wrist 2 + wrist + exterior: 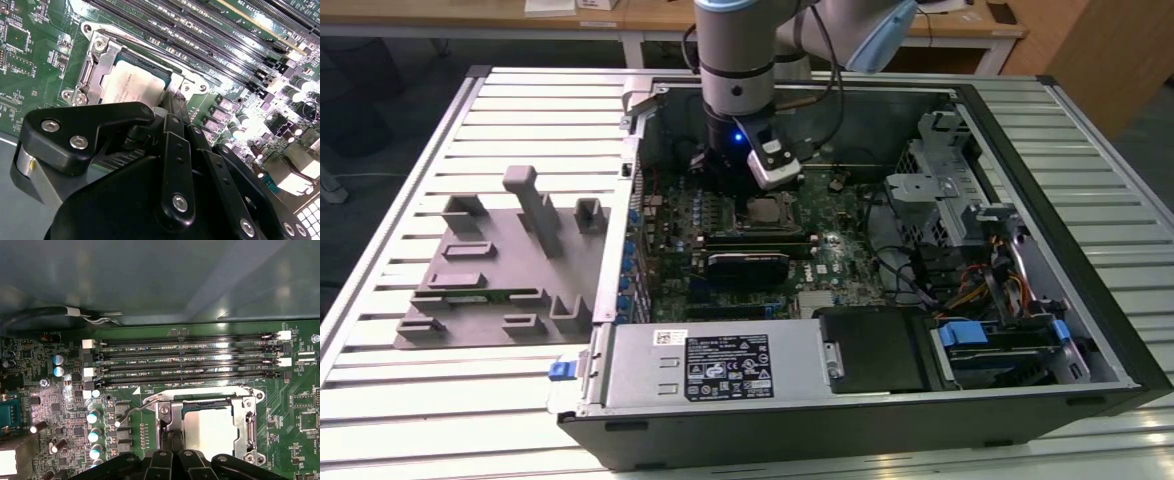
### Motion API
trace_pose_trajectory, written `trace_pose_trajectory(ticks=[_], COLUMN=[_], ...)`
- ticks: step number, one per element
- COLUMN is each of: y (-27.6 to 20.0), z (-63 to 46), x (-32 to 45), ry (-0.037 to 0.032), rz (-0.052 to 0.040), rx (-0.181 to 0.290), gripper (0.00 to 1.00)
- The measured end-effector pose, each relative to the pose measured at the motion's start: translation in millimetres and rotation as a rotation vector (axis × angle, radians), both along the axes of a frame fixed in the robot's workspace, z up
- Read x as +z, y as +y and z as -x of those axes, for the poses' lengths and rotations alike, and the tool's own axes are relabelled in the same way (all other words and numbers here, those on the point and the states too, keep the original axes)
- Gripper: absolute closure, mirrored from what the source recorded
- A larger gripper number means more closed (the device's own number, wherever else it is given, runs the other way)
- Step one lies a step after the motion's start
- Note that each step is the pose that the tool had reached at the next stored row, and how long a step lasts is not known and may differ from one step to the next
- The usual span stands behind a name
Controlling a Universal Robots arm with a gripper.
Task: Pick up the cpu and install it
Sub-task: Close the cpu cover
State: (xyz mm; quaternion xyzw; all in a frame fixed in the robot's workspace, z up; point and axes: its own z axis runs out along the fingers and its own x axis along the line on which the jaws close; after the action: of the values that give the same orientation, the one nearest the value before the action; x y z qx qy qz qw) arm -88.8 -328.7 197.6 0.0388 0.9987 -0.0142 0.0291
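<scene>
The cpu [762, 210] lies in the motherboard socket, with the gripper [172, 440] right over it.
In the exterior view the arm [736, 70] reaches down into the open computer case [1107, 330] on the table [400, 400]. In the first wrist view the gripper is closed up over the cpu's edge, holding nothing. In the second wrist view the socket frame [100, 55] borders the cpu.

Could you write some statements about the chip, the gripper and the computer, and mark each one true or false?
1. The cpu lies inside the metal socket frame on the green board. True.
2. The gripper hangs outside the computer case. False: it is inside, close to the cpu.
3. The long memory slots beside the socket are empty. True.
4. The grey rack lies on the exterior view's right of the case. False: on its left.
</scene>
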Motion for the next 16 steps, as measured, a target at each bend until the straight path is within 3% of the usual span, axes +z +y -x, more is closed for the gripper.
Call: trace_pose_trajectory(ticks=[16], y=[-1.0], z=[0.0], x=[1.7], ry=[0.0000], rz=[0.0001], rx=[0.000], gripper=[0.89])
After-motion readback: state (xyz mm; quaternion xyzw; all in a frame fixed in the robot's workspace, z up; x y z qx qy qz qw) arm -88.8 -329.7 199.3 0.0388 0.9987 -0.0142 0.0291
